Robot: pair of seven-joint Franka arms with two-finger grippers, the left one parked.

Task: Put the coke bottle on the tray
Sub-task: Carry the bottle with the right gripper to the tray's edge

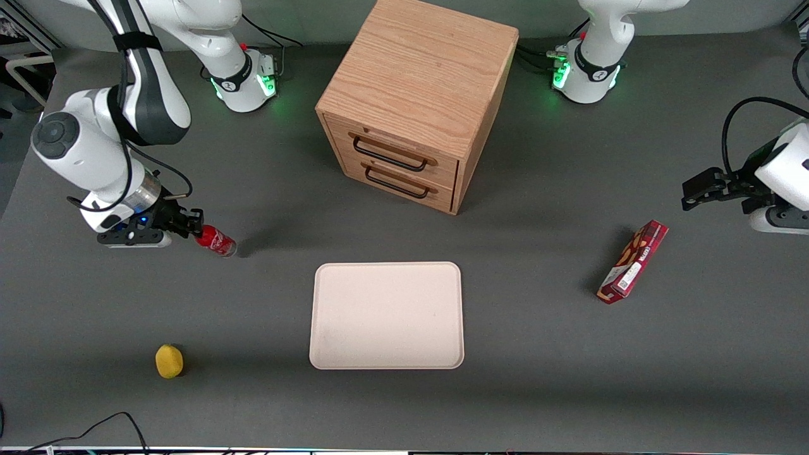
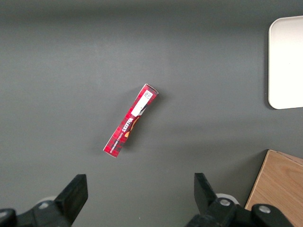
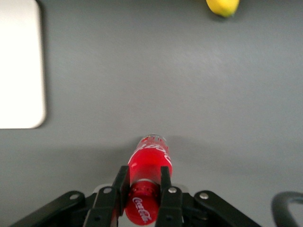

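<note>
A: Where was the coke bottle (image 1: pixel 216 241)?

B: At the middle left of the front view, tilted, its cap end clamped between the two fingers of the gripper (image 1: pixel 191 225). In the right wrist view the bottle (image 3: pixel 147 177) sat between the black fingers (image 3: pixel 120 187), which pressed on both sides of its neck, with the white script visible on the red label.

A: And the tray (image 1: pixel 387 315)?

B: Lower centre of the front view, flat on the dark table (image 1: pixel 569 354), well apart from the bottle and nearer the front camera than it. Its surface was bare.

A: What else lay around?

B: A small yellow lemon-like thing (image 1: pixel 169 361) at the lower left of the front view, nearer the camera than the bottle. A wooden drawer cabinet (image 1: pixel 414 101) with two black handles stood at the upper centre. A red snack box (image 1: pixel 632 261) lay at the right of the frame, toward the parked arm's end of the table.
</note>
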